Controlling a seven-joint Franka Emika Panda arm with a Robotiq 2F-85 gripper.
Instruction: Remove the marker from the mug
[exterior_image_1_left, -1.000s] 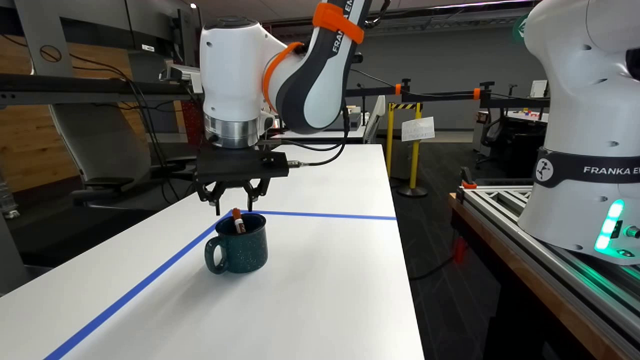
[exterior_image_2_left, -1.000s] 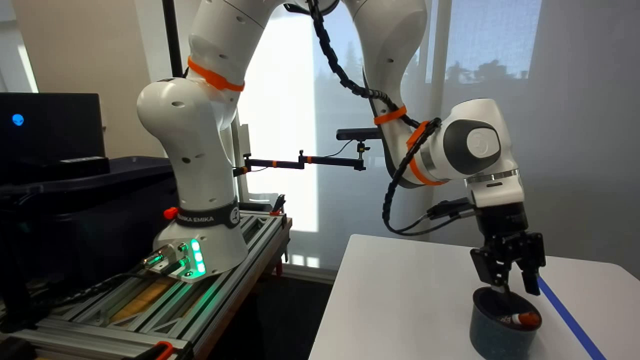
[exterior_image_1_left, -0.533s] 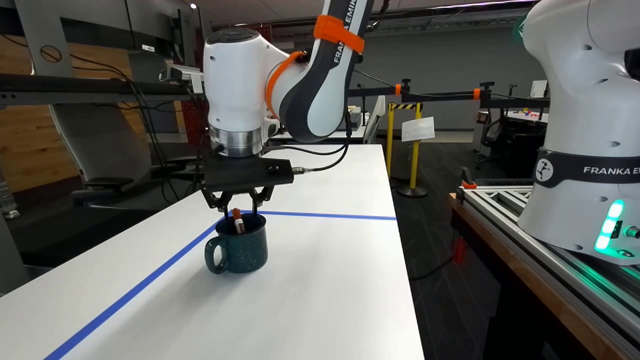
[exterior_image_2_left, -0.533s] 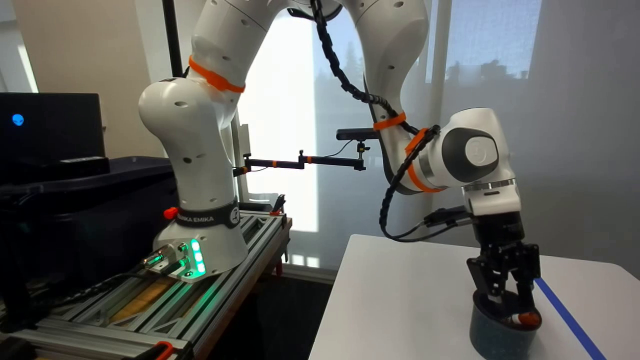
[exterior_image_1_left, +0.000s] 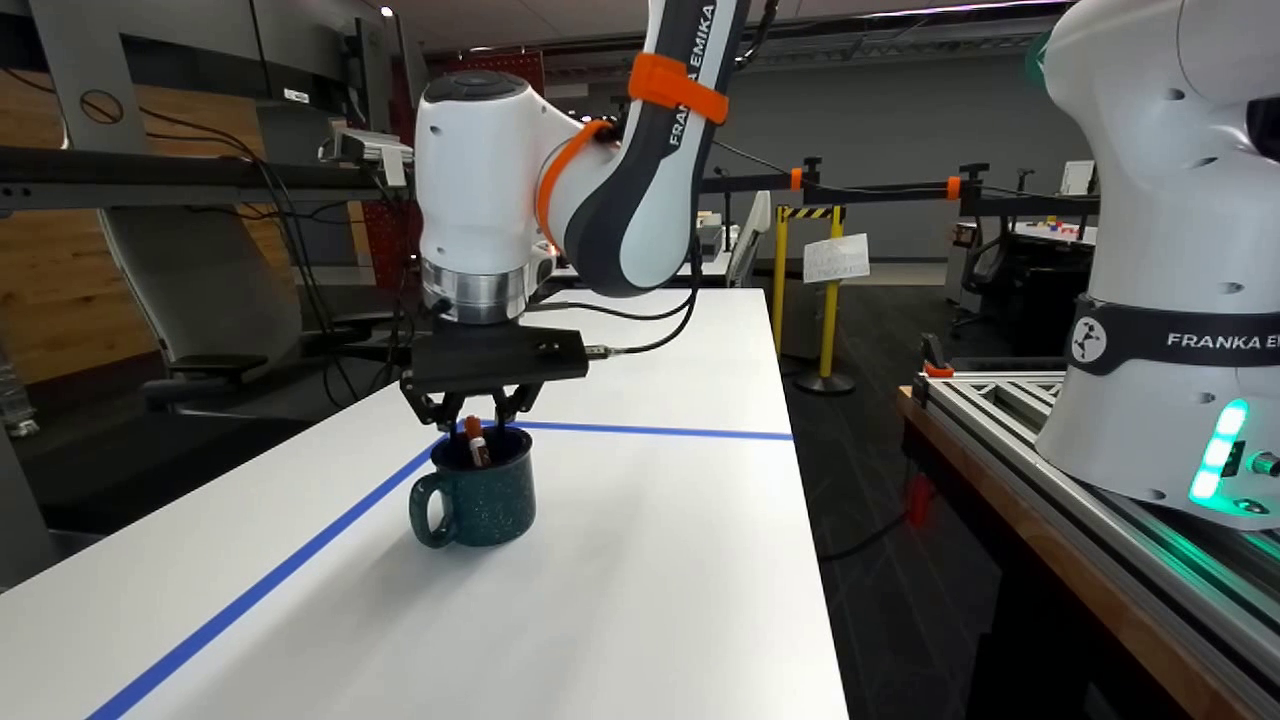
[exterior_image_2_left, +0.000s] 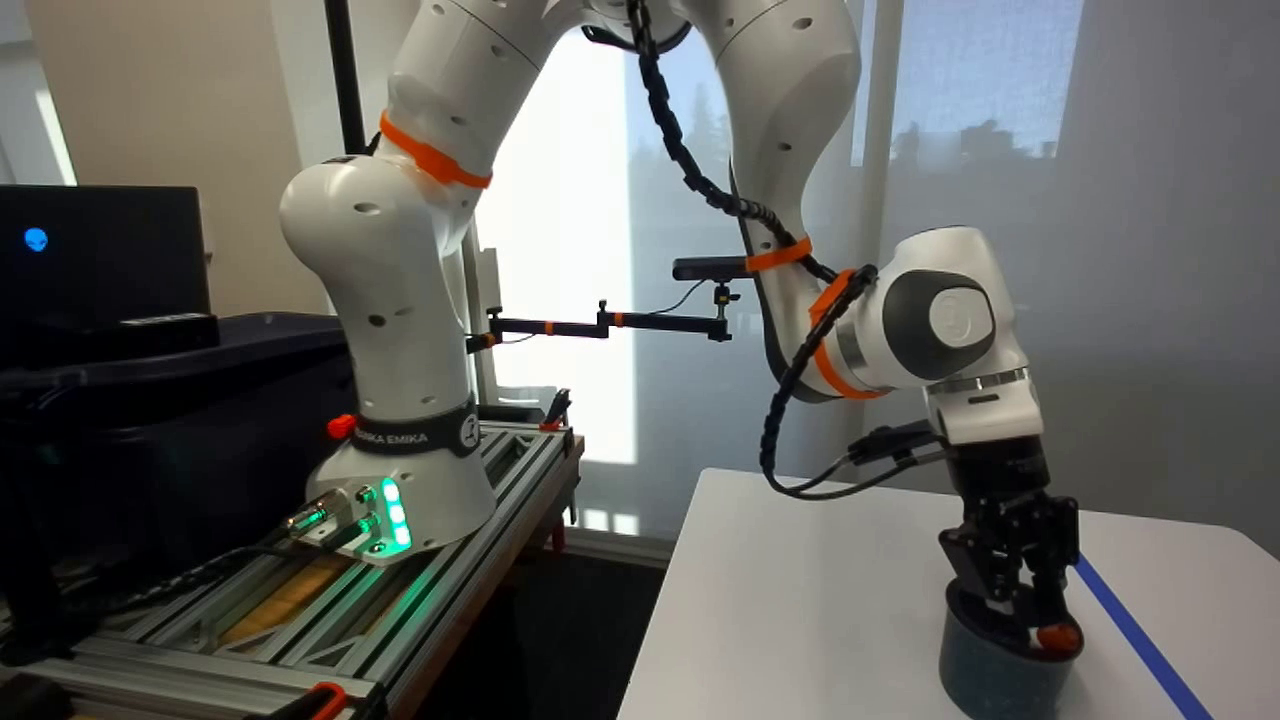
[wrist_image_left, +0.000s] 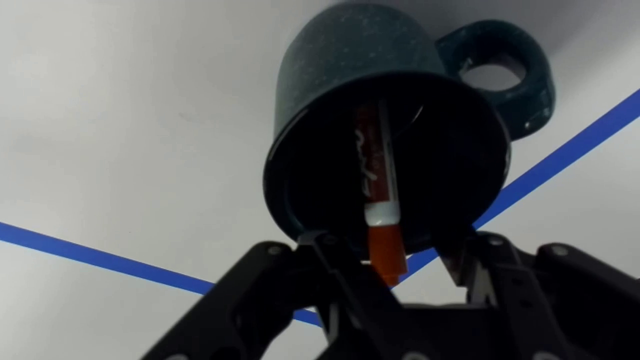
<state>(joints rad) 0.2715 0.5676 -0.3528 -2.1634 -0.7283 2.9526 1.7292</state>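
The gripper (exterior_image_1_left: 478, 428) stands with its fingers spread, tips at the mouth of the speckled teal mug (exterior_image_1_left: 497, 508) just below. Inside the mug leans the capped marker (wrist_image_left: 378, 165), its orange-red end up between the two fingers; whether either touches it, I cannot tell. The wrist view shows its dark-red barrel with pale lettering; in an exterior view, only the cap and a little white show past the gripper.
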